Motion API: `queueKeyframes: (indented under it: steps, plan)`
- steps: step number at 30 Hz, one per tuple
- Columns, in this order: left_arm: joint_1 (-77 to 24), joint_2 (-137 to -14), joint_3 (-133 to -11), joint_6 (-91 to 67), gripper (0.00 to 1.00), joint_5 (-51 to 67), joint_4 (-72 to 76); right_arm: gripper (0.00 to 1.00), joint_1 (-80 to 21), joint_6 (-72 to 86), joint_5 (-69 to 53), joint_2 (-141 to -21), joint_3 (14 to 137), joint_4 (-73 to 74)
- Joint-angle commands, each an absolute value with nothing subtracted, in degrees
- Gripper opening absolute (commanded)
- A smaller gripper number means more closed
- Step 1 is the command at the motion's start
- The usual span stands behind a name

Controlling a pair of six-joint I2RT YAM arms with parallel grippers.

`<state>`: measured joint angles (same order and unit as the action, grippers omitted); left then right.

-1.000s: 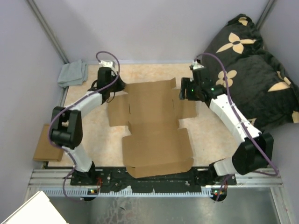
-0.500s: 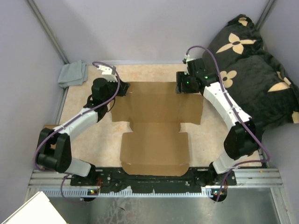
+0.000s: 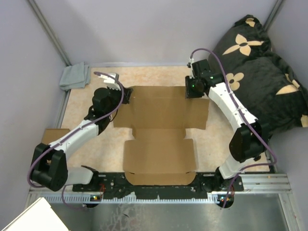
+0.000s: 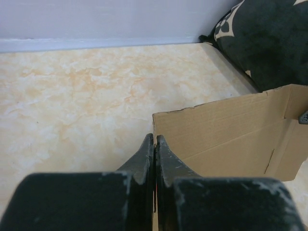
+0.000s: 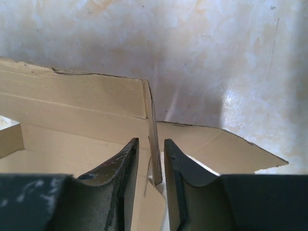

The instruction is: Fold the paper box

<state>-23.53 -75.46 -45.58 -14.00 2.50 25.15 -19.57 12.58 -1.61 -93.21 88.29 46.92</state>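
Cardboard: plain brown paper box point(image 3: 161, 113) seemed light, bendy; left gripper point(image 4: 154, 142) jaws pinched its corner, right gripper point(image 5: 150, 149) jaws gaped astride a flap point(image 5: 153, 134).

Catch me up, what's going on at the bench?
Two arms are folding a paper box that lies open on the table. The left arm's fingers are shut on the far-left corner of its raised back wall. The right arm's fingers straddle an upright flap at the far-right corner, not yet clamped on it. The rest of the box lies flat toward the arm bases.
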Motion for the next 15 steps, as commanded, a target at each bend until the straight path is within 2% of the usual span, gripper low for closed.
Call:
queueKeyframes:
  steps: [1, 2, 3, 7, 8, 9, 13, 15]
  plan:
    - [-24.63, -72.26, -44.55, -11.35, 0.0, 0.0, 29.26, 0.19, -19.51, 10.97, -2.24, -94.25, 92.57, 48.65]
    - [-24.75, -72.05, -44.37, -11.2, 0.0, -0.34, 29.27, 0.04, -19.51, 11.03, -2.02, -94.22, 93.08, 48.81]
    - [-24.91, -71.8, -44.22, -11.01, 0.0, -0.72, 29.22, 0.0, -19.51, 11.26, -1.61, -96.43, 93.69, 49.05]
    - [-25.47, -71.0, -44.13, -10.5, 0.0, -1.67, 28.96, 0.0, -20.11, 11.68, 1.76, -97.6, 94.93, 47.72]
    - [-25.63, -70.89, -44.42, -10.41, 0.03, -2.12, 28.55, 0.0, -20.5, 11.44, 2.75, -97.23, 94.51, 45.75]
    - [-25.82, -70.66, -44.69, -10.31, 0.09, -2.45, 28.13, 0.0, -21.01, 10.94, 4.22, -96.34, 92.99, 42.48]
    - [-26.4, -69.14, -46.46, -10.16, 0.44, -3.49, 25.06, 0.0, -22.88, 10.2, 6.17, -88.3, 82.21, 25.02]
    - [-26.75, -68.56, -47.71, -9.86, 0.54, -3.41, 23.46, 0.0, -23.74, 9.84, 7.31, -83.85, 75.27, 14.29]
